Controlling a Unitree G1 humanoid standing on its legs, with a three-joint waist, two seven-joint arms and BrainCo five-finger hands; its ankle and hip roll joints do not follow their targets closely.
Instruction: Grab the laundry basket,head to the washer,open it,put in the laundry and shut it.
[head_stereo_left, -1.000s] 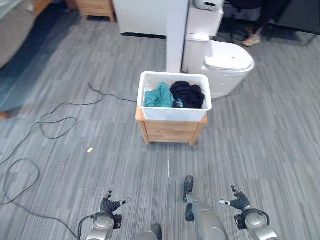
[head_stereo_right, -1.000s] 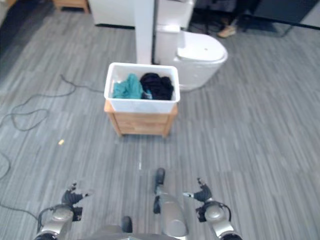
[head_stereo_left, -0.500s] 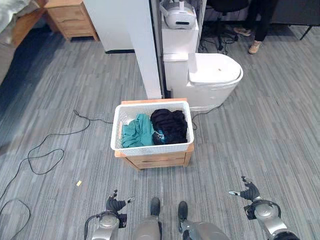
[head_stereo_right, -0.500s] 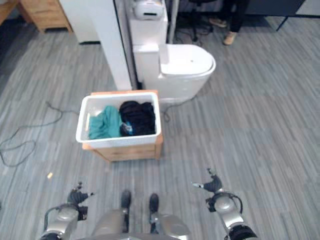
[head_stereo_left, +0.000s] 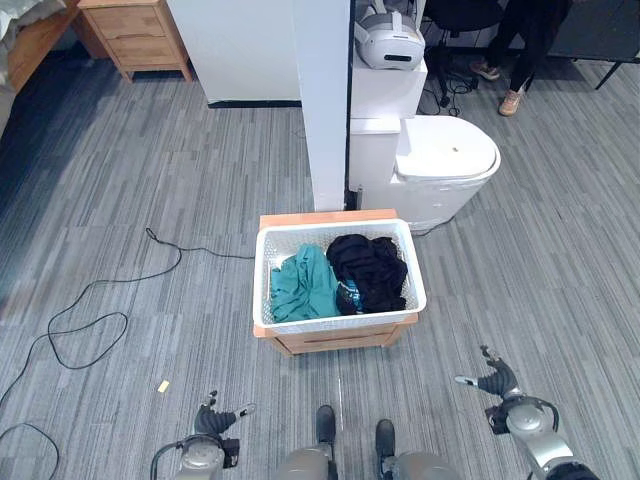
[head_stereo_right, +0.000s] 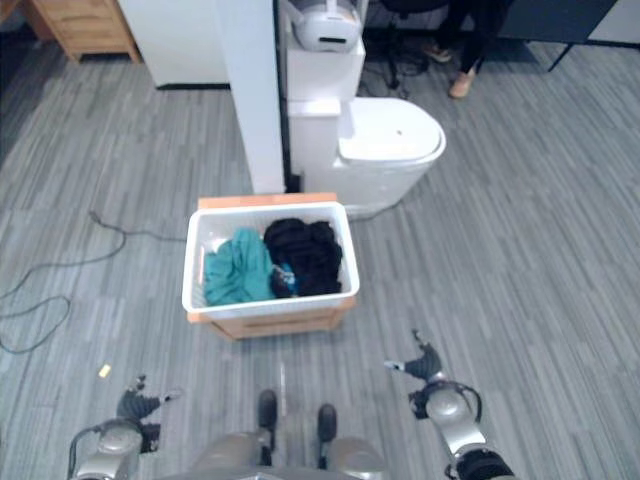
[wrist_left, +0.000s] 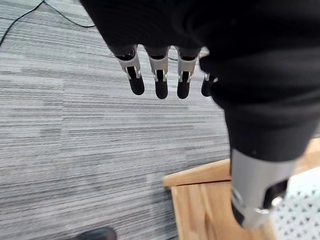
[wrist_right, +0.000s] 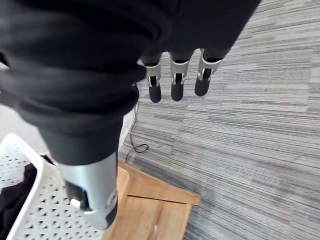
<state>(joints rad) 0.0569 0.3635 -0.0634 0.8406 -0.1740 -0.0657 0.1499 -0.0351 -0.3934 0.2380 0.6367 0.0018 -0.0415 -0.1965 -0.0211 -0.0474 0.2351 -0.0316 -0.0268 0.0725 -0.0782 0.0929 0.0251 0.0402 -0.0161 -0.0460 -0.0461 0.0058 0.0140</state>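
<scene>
- Since the earlier frame the whole view has shifted, so the camera has moved; the white laundry basket now shows nearer to both hands than a second ago, and it sits on the same low wooden stand as before.
- One basket, holding two bundles of laundry: a teal garment beside a black garment, touching each other.
- One white toilet stands beyond the basket, beside a white column.
- One wooden dresser stands far off on the grey floor.
- Left robot hand hangs low over the floor, fingers straight and spread, holding nothing.
- Right robot hand likewise: fingers straight, touching nothing, apart from the basket.
</scene>
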